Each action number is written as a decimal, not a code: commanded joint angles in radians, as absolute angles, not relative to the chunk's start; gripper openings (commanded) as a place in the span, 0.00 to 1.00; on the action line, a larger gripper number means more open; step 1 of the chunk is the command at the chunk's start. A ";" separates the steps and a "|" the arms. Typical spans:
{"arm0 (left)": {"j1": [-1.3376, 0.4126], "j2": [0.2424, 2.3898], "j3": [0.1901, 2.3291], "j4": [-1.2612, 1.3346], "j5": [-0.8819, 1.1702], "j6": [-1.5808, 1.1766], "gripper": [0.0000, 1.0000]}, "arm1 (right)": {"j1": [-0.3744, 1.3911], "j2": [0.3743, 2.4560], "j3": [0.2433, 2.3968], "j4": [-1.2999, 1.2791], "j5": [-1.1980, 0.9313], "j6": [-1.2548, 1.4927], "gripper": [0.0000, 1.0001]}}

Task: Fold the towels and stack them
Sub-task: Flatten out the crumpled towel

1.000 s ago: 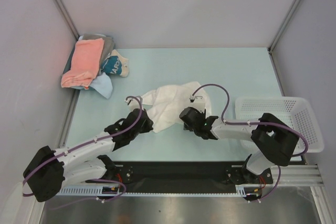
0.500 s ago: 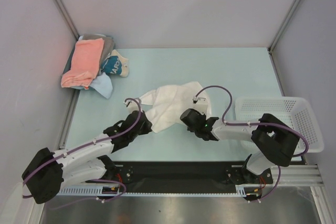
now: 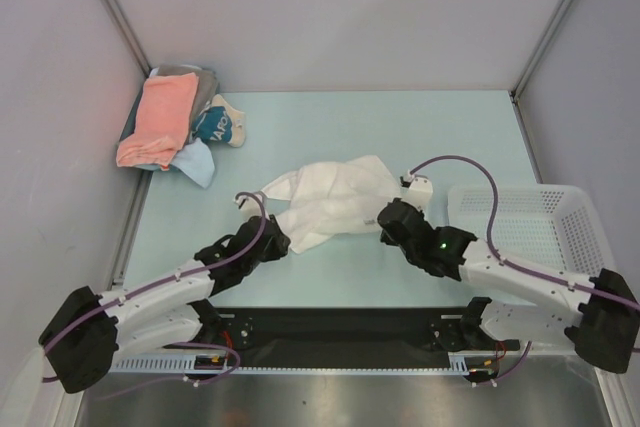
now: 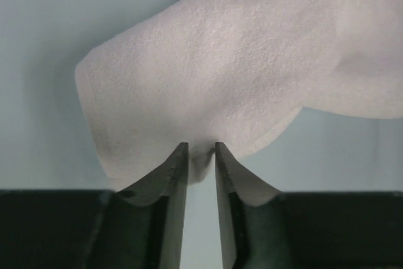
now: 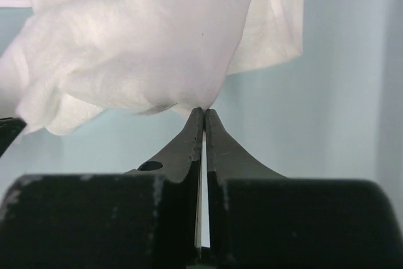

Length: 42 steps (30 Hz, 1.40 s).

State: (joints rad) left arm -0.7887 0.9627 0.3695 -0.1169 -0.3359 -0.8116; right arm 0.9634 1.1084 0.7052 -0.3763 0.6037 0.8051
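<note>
Lying crumpled on the counter (image 3: pixel 450 137), long axis left to right: white towel (image 3: pixel 335 197). Right gripper (image 5: pixel 203 113) pinched shut on its right edge. Left gripper (image 4: pixel 201 149) narrowly parted at its near-left corner.

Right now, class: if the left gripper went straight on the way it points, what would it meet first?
The white towel: its edge lies at the tips of the left gripper.
</note>
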 commanded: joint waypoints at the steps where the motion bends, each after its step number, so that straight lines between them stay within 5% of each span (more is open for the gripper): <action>1: -0.785 0.960 0.342 -0.055 -0.322 -0.830 0.34 | 0.957 1.043 0.680 -0.502 0.618 0.782 0.00; 7: -0.785 0.911 0.328 -0.081 -0.322 -0.831 0.57 | 0.957 1.042 0.658 -0.514 0.601 0.788 0.00; 19: -0.785 0.795 0.310 -0.370 -0.482 -1.014 0.54 | 0.911 1.052 0.686 -0.543 0.618 0.744 0.00; 31: -0.785 0.879 0.209 -0.178 -0.361 -1.052 0.61 | 0.905 1.058 0.681 -0.523 0.600 0.732 0.00; 38: -0.785 0.960 0.216 -0.144 -0.347 -1.052 0.38 | 0.899 1.055 0.689 -0.517 0.592 0.724 0.00; 42: -0.785 0.939 0.270 -0.166 -0.368 -1.029 0.01 | 0.890 1.049 0.709 -0.514 0.584 0.703 0.00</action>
State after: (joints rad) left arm -0.7868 0.9428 0.2348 -0.1154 -0.3717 -1.0512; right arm 0.8986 1.0569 0.6601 -0.5308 0.5762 0.7261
